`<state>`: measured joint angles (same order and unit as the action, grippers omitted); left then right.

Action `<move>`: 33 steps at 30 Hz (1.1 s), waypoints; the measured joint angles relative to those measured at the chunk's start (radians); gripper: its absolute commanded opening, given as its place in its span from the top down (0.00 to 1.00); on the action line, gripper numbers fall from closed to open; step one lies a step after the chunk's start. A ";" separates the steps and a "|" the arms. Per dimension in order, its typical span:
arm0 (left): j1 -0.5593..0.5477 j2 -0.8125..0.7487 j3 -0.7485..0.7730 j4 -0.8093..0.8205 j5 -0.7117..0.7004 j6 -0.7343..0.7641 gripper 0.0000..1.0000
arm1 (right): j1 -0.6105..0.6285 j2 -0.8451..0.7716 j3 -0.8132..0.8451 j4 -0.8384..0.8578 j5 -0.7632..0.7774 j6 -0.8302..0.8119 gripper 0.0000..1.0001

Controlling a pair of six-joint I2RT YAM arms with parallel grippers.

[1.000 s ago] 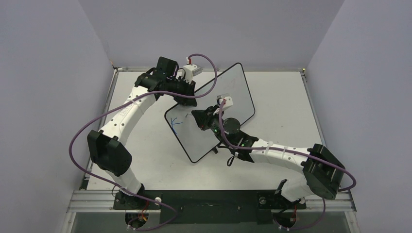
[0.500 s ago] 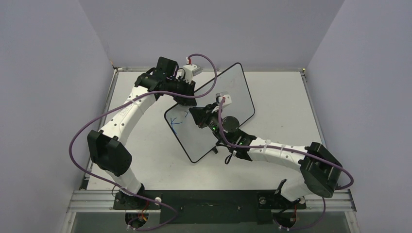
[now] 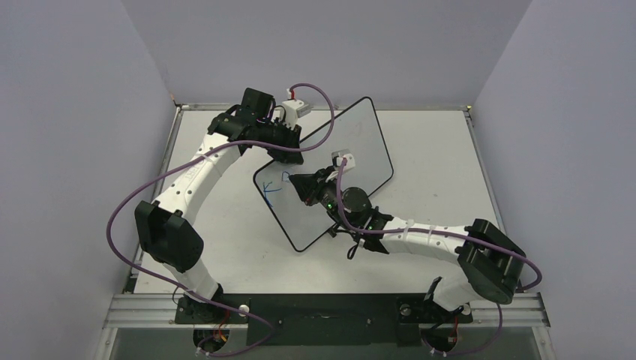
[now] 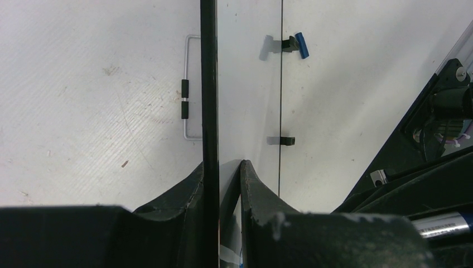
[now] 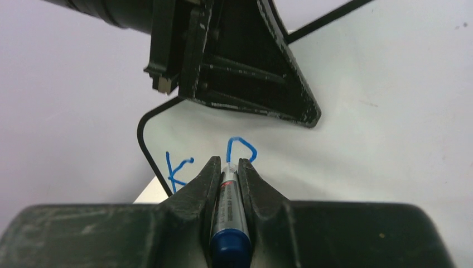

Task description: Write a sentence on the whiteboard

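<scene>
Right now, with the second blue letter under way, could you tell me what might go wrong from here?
The left gripper pinches only the rim of the whiteboard, so pen pressure could shift or tilt it. The blue marker sits deep in the right gripper, just its tip out; it might slide back and leave the sentence faint.

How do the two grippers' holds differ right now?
The left gripper clamps the whiteboard by its black rim; the right gripper pinches a marker. The left sits at the board's edge; the right is over its face, tip by the blue letters. Both are shut on something.
</scene>
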<state>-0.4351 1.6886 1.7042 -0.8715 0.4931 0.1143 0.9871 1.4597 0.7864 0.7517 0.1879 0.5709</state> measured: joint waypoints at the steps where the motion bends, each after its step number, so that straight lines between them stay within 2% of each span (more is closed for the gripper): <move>1: 0.000 0.000 0.000 0.000 0.000 0.000 1.00 | 0.002 0.000 -0.009 0.006 -0.002 0.003 1.00; 16: 0.000 -0.003 -0.005 0.004 -0.004 0.001 1.00 | 0.000 -0.050 -0.097 -0.039 0.000 0.007 1.00; 25: -0.005 -0.013 -0.010 0.004 -0.007 0.001 1.00 | -0.013 -0.115 -0.080 -0.161 0.053 -0.082 1.00; 33: -0.005 -0.015 -0.011 0.005 -0.008 0.001 1.00 | -0.018 -0.134 -0.023 -0.179 0.060 -0.115 1.00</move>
<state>-0.4400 1.6737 1.6928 -0.8665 0.4854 0.1150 0.9691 1.3258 0.7631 0.5732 0.2478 0.4561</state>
